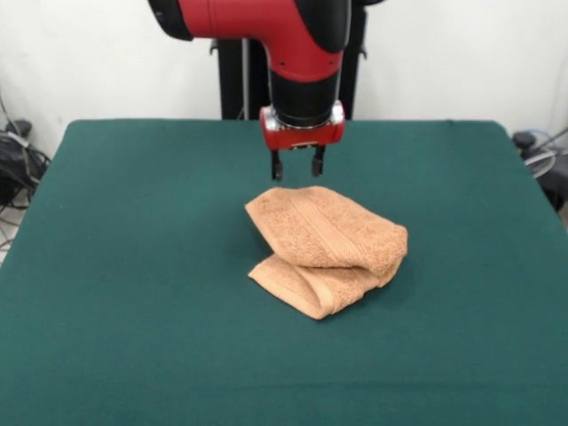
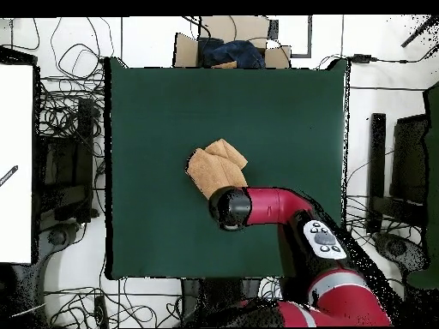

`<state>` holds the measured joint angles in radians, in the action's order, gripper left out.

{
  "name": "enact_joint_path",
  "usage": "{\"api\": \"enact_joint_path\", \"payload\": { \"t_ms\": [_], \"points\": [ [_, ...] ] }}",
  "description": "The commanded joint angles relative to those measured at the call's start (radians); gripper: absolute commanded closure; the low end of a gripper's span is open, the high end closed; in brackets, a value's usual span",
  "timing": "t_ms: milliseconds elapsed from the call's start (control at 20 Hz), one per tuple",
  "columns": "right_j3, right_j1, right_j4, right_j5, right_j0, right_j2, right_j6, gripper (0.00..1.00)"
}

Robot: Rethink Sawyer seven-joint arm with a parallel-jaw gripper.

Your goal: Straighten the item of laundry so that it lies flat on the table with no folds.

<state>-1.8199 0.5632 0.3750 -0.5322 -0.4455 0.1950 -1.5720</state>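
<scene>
A: What's behind the bench?
B: A plain white wall point(image 1: 461, 62).
A: And round it?
B: A pale floor point(image 2: 364, 103) strewn with black cables point(image 2: 64, 94), and an open cardboard box point(image 2: 227, 43) beyond the far edge.

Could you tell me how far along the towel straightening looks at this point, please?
Nothing looks done yet: the towel lies folded over itself on the table, one layer on top of another. In hand: the gripper hangs open just above the towel's far edge, holding nothing. Left: grasping an edge, pulling the layers apart and spreading the towel flat.
</scene>
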Motion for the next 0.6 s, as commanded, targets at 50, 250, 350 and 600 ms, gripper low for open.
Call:
{"api": "enact_joint_path", "payload": {
  "t_ms": [50,250,350,600],
  "points": [
    [0.054,0.055,-0.047,-0.141,-0.005,0.103,0.018,0.0],
    [0.059,0.062,-0.045,-0.184,-0.016,0.117,0.039,0.0],
    [0.058,0.064,-0.045,-0.192,-0.02,0.123,0.038,0.0],
    [0.105,0.071,-0.023,-0.229,-0.016,0.124,0.059,0.0]
  ]
}}
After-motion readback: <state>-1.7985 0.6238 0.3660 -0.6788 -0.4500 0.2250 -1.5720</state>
